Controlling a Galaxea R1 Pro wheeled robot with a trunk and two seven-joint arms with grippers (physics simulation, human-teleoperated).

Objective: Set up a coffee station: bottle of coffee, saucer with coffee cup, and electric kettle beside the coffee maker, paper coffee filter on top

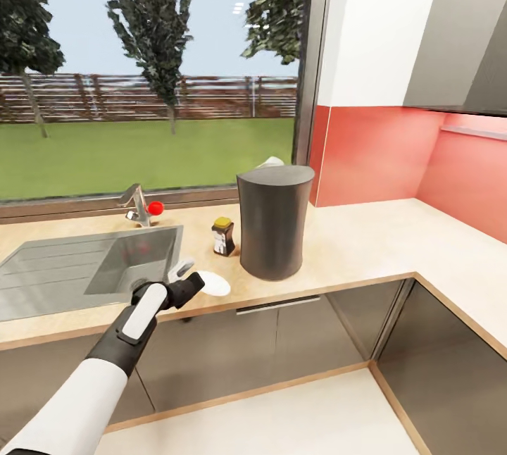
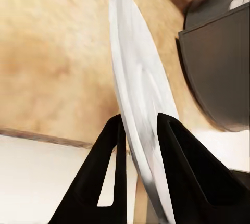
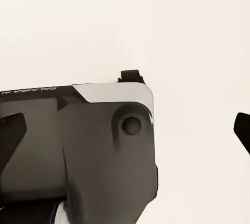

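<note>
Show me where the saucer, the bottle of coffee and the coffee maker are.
saucer (image 1: 213,284), head view, its white face.
bottle of coffee (image 1: 223,239), head view, its label.
coffee maker (image 1: 273,226), head view, its grey side.

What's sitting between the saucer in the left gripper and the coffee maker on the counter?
Nothing: in the head view, only bare countertop separates the saucer, gripped by the left gripper, from the coffee maker. The bottle of coffee stands behind that gap.

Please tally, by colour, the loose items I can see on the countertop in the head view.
White: 2, the saucer held by the left gripper, and the paper filter on top of the coffee maker.
Dark grey: 1, the coffee maker.
Dark brown with a yellow cap: 1, the bottle of coffee.
Total: 4.
</note>
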